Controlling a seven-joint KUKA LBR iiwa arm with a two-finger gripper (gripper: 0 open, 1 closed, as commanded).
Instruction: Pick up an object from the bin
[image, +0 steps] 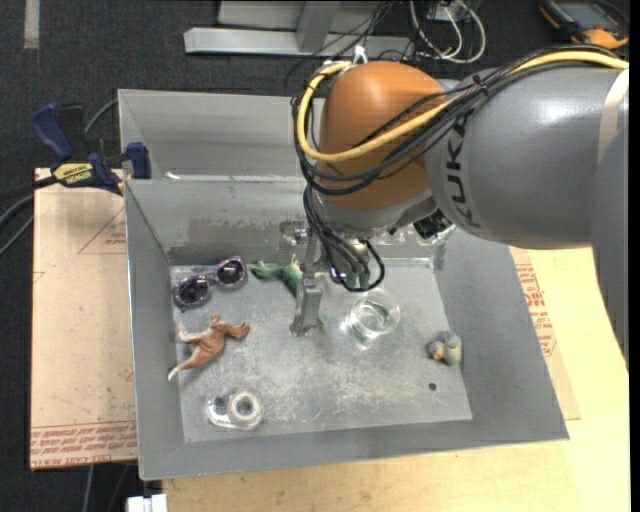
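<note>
Gripper (306, 322): pointing straight down at mid-bin (330, 395), probably lined up for a top grasp; open or closed, cannot tell.
Nearest things: green toy lizard (270, 270) just far-left; clear cup (371, 320) right.
Likely target: lizard, not yet lifted.

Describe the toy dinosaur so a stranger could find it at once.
Start at the grey bin and look along its left side. There, between the purple sunglasses farther back and the clear tape roll nearer the front, lies the toy dinosaur. It is the only orange-brown thing there, with legs and a long tail.
</note>
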